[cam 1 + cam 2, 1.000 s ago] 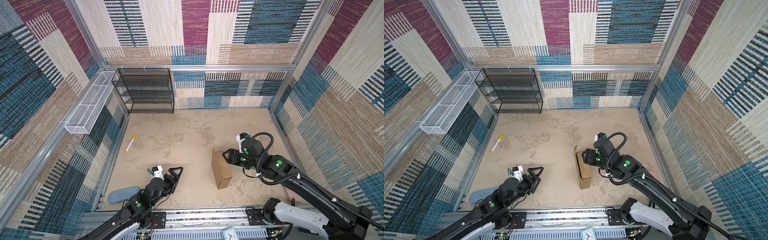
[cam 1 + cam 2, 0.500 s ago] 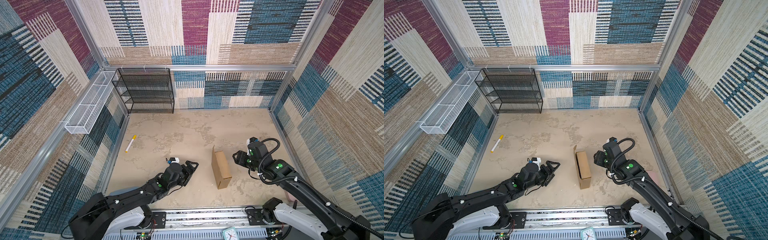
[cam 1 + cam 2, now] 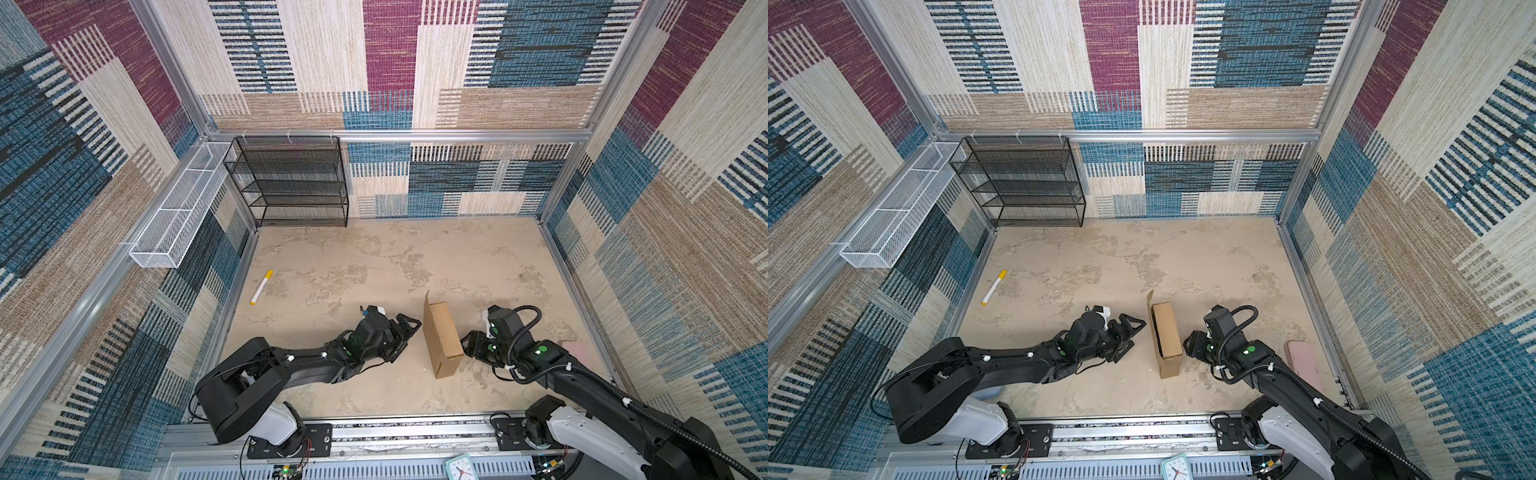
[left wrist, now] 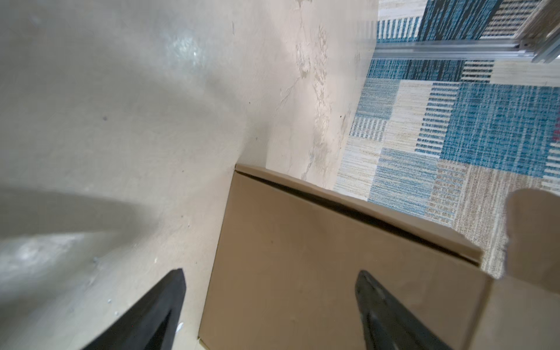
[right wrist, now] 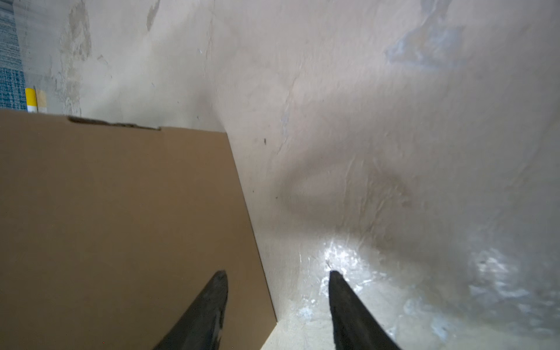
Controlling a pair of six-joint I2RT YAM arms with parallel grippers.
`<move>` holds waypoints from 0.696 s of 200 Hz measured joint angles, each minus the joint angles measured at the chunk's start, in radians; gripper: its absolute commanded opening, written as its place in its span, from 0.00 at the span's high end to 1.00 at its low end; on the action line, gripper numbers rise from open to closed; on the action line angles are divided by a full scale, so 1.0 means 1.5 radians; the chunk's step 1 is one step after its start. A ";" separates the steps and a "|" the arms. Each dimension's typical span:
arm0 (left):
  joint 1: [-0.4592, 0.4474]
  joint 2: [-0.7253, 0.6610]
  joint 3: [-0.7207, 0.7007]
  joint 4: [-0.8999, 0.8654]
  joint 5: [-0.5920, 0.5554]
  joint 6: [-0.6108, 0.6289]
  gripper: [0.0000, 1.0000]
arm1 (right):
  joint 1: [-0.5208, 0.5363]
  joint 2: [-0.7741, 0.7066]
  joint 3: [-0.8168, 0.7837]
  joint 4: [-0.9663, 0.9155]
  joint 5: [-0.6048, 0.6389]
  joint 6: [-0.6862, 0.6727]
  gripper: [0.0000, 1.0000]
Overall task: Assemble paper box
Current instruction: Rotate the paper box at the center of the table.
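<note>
Within patchwork walls (image 3: 390,62), tabletop (image 3: 478,257); paper box (image 3: 444,338)

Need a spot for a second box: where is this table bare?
Bare: the wide stretch of table between the black wire shelf and the paper box, right of the marker; also the far right corner. Crowded: the near strip, where the left gripper and right gripper flank the box, with a pink object by the right wall.

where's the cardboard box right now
In both top views the paper box stands on edge near the front of the table, between the left gripper and the right gripper, both open.
</note>
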 measured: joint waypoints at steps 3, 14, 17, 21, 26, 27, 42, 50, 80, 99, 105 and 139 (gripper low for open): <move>0.000 0.005 0.001 0.005 -0.001 0.000 0.09 | 0.000 -0.002 -0.005 0.003 -0.004 0.001 0.44; 0.000 0.023 0.005 0.021 0.003 0.000 0.10 | 0.000 -0.007 -0.018 0.015 -0.014 0.008 0.44; -0.001 0.027 0.006 0.026 0.005 0.000 0.10 | 0.000 -0.010 -0.022 0.020 -0.018 0.010 0.44; -0.001 0.034 0.008 0.032 0.007 0.000 0.10 | 0.000 -0.012 -0.026 0.024 -0.021 0.013 0.44; -0.001 0.040 0.010 0.039 0.012 -0.001 0.10 | 0.000 -0.016 -0.032 0.030 -0.026 0.015 0.44; -0.001 0.042 0.011 0.041 0.013 -0.001 0.10 | 0.000 -0.017 -0.034 0.032 -0.027 0.015 0.44; -0.002 0.061 0.016 0.059 0.018 -0.003 0.10 | 0.000 -0.023 -0.050 0.049 -0.039 0.021 0.44; -0.003 0.070 0.019 0.068 0.020 -0.003 0.10 | 0.000 -0.024 -0.057 0.057 -0.045 0.026 0.44; -0.003 0.101 0.027 0.094 0.033 -0.008 0.11 | 0.001 -0.023 -0.084 0.090 -0.068 0.037 0.44; -0.003 0.114 0.032 0.107 0.037 -0.009 0.11 | 0.005 -0.024 -0.095 0.103 -0.079 0.050 0.45; -0.003 0.117 0.035 0.109 0.038 -0.009 0.11 | 0.006 -0.025 -0.096 0.106 -0.082 0.050 0.45; -0.003 0.129 0.052 0.117 0.051 -0.009 0.11 | 0.018 -0.033 -0.096 0.112 -0.089 0.060 0.45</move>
